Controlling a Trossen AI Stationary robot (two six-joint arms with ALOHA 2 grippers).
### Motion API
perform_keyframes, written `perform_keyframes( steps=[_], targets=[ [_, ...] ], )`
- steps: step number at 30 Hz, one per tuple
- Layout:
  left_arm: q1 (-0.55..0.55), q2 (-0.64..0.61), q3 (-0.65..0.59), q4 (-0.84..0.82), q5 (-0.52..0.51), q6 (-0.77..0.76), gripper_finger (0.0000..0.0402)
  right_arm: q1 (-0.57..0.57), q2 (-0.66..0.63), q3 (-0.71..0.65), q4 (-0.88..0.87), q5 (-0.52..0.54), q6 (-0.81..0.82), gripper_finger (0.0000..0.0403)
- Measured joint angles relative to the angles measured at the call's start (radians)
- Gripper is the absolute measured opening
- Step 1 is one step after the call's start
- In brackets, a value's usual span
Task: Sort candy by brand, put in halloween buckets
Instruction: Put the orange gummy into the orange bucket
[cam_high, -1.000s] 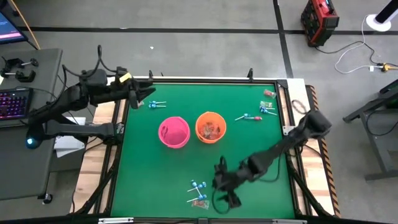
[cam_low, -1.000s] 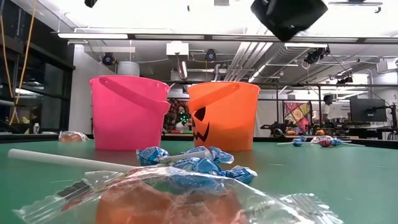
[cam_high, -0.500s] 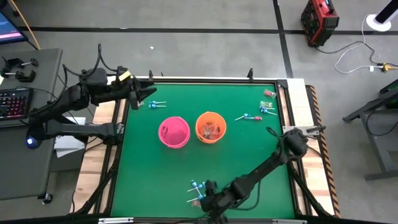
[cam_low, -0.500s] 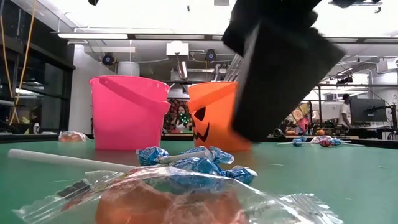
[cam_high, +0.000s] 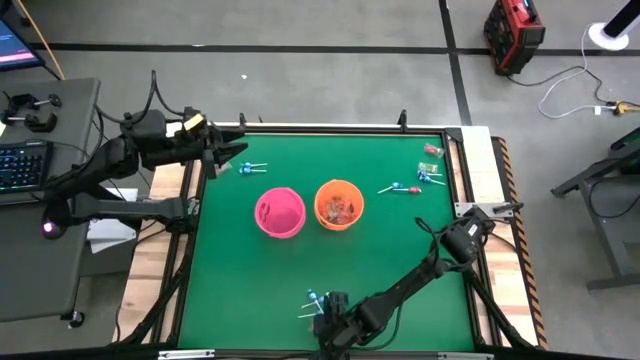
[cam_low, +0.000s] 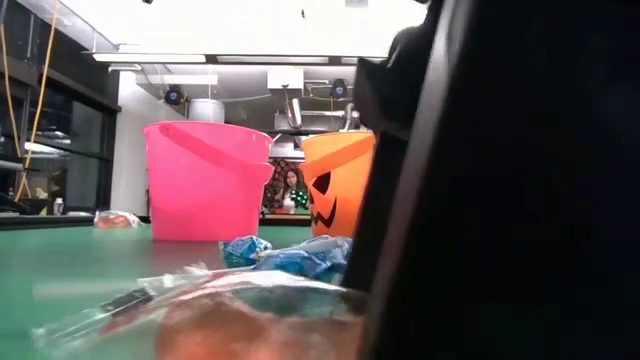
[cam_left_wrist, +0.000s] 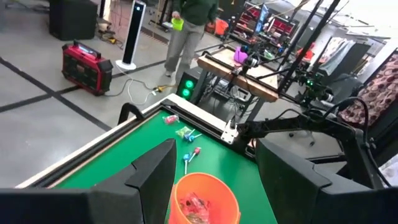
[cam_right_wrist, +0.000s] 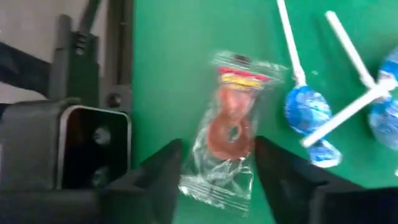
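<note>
The pink bucket (cam_high: 279, 212) and the orange bucket (cam_high: 339, 204) stand upright side by side mid-table; the orange one holds red wrapped pieces. My right gripper (cam_high: 322, 318) is open and low at the table's near edge. Its fingers stand on either side of a flat red-and-clear wrapped piece (cam_right_wrist: 230, 130) lying on the green mat. Blue-headed lollipops (cam_right_wrist: 305, 112) lie just beside it. In the low view the right arm (cam_low: 500, 180) fills the right half and hides part of the orange bucket (cam_low: 335, 190). My left gripper (cam_high: 232, 155) waits open above the far left corner.
More lollipops lie at the far left (cam_high: 252, 167), close to the left gripper. A cluster of lollipops and wrapped pieces (cam_high: 425, 175) sits at the far right. A dark bracket (cam_right_wrist: 74, 143) at the table's near edge stands close to the right gripper. A person (cam_left_wrist: 189, 25) stands beyond the table.
My right gripper has swept toward the table's left and near edge and come down over the candy cluster there, ending around the red-and-clear piece. In the low view the arm has grown to fill the right half. The buckets have stayed put, but a lollipop stick in the cluster has shifted a little.
</note>
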Motion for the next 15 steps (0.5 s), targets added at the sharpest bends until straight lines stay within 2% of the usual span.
perform_keyframes(
  steps=[3, 6, 7, 11, 15],
  targets=[
    [0.0, -0.015, 0.0, 0.0, 0.0, 0.016, 0.0211, 0.003, 0.0, 0.026, -0.066, 0.019, 0.02, 0.0109],
    [0.001, -0.03, 0.0, 0.0, -0.001, 0.026, 0.0211, 0.0, -0.004, 0.093, -0.212, 0.014, 0.02, 0.0024],
    [0.001, -0.034, 0.0, 0.0, -0.002, 0.035, 0.0211, -0.002, -0.009, 0.12, -0.26, 0.01, 0.018, 0.0015],
    [0.001, -0.054, 0.0, -0.001, -0.004, 0.058, 0.0211, -0.026, -0.054, 0.211, -0.513, 0.022, -0.036, 0.0028],
    [0.001, -0.074, 0.0, -0.002, -0.005, 0.058, 0.0211, -0.037, -0.152, 0.192, -0.711, 0.07, -0.065, 0.0006]
  ],
)
